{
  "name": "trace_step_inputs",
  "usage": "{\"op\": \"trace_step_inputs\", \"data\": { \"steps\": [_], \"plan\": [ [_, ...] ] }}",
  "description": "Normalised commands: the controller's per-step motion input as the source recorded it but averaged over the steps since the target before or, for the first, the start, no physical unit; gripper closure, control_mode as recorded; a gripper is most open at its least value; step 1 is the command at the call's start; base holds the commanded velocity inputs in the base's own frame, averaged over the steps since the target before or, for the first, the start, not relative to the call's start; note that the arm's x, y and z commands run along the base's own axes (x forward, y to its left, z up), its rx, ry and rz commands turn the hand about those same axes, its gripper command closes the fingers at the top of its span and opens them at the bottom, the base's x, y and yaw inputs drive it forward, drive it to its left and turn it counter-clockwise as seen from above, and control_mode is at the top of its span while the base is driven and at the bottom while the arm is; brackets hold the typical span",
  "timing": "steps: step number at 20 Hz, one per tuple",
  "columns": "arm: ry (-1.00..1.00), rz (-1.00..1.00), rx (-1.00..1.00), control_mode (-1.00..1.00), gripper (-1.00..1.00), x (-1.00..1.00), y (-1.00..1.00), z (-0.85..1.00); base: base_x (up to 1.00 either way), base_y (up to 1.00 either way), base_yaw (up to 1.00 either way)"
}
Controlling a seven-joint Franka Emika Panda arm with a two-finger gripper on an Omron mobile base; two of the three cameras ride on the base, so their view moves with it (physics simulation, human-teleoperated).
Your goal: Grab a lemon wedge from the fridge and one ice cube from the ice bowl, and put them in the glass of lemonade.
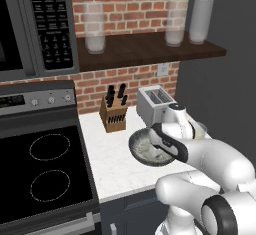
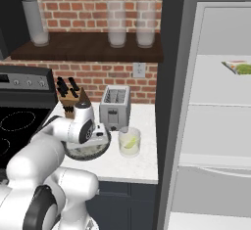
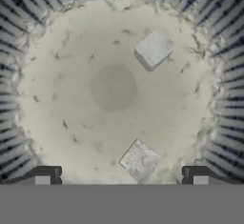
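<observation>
Ice bowl, ribbed dark rim cut off all round, lies directly below my wide-spread gripper; two pale square ice cubes rest on its speckled floor.

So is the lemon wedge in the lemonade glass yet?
Yes: a yellow-green lemon wedge sits inside the glass of lemonade beside the toaster.

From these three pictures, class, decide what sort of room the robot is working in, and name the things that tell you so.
A home kitchen, rendered: a stove under a microwave, a toaster on the counter, and an open fridge.
</observation>
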Motion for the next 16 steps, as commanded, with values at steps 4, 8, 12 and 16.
{"op": "trace_step_inputs", "data": {
  "steps": [4, 8, 12, 16],
  "plan": [
    [0.02, 0.00, 0.00, -1.00, -1.00, 0.00, 0.00, -0.32, 0.00, 0.00, 0.00],
    [0.03, 0.00, 0.00, -1.00, -1.00, 0.00, 0.00, -0.47, 0.00, 0.00, 0.00],
    [0.06, 0.00, 0.00, -1.00, -1.00, 0.00, 0.00, -0.41, 0.00, 0.00, 0.00],
    [0.03, 0.00, 0.00, -1.00, -1.00, -0.02, 0.01, -0.28, 0.00, 0.00, 0.00]
  ]
}}
